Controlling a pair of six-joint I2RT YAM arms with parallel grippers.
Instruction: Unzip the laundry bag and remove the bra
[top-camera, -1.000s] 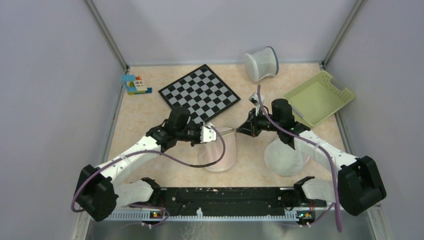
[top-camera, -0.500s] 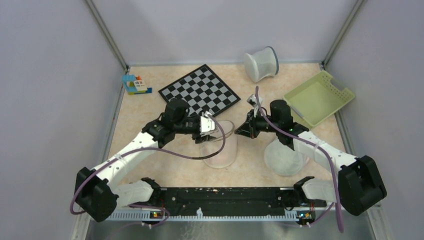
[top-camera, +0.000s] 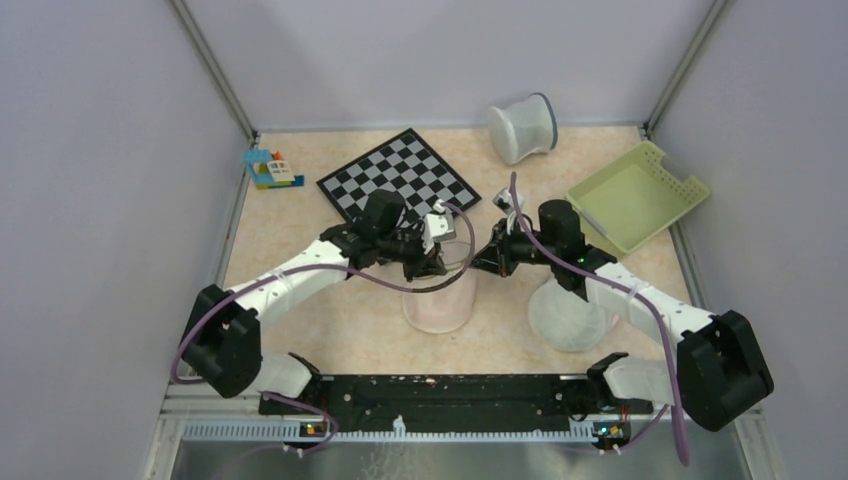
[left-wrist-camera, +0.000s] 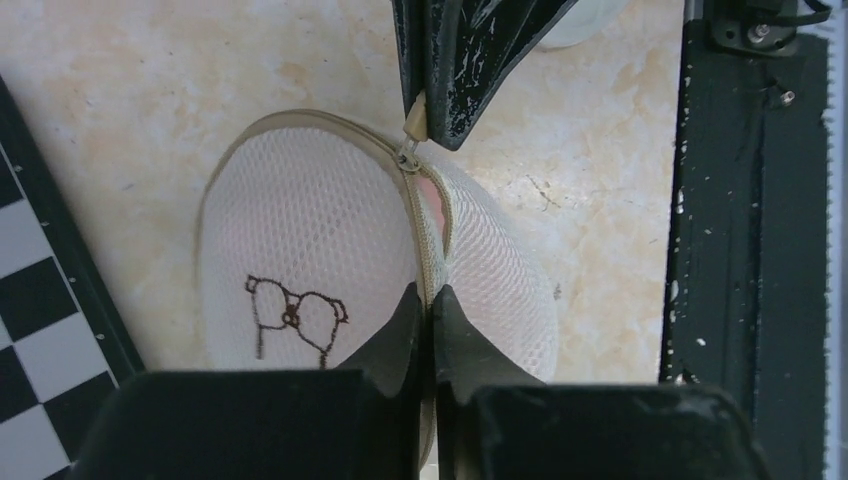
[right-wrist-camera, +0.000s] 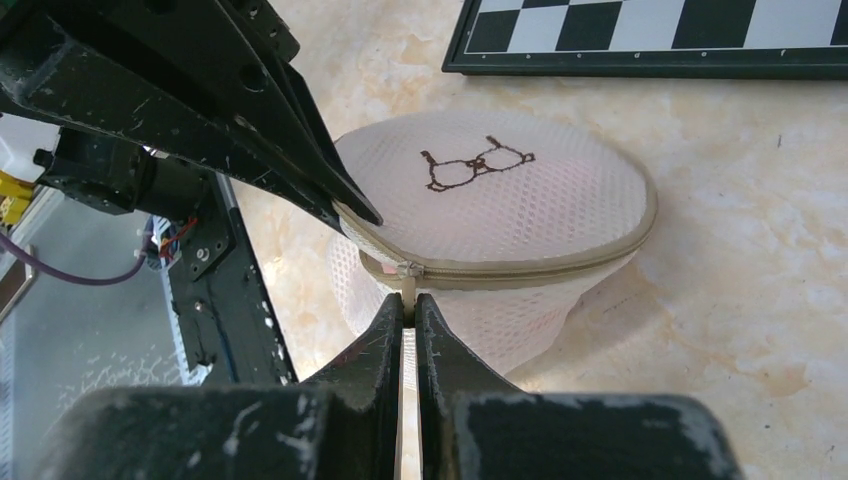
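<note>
The laundry bag (top-camera: 437, 298), round white mesh with a black glasses drawing (right-wrist-camera: 477, 165), hangs between my two grippers above the table. My left gripper (top-camera: 432, 262) is shut on the bag's beige zipper rim (left-wrist-camera: 428, 300). My right gripper (top-camera: 482, 262) is shut on the zipper pull tab (right-wrist-camera: 408, 288), and its fingers show at the top of the left wrist view (left-wrist-camera: 470, 60). The zipper is parted a short way beside the slider. The bra shows as pale pink in that gap (left-wrist-camera: 433, 197) and through the mesh (top-camera: 437, 312).
A chessboard (top-camera: 398, 185) lies behind the bag. A white cylindrical bin (top-camera: 522, 127) lies at the back. A green tray (top-camera: 637, 195) is at the right, toy blocks (top-camera: 271, 170) at the back left. A plain domed mesh bag (top-camera: 568, 315) sits under my right arm.
My left gripper has moved right and away from the base, carrying the bag's rim toward my right gripper. The right gripper has hardly moved.
</note>
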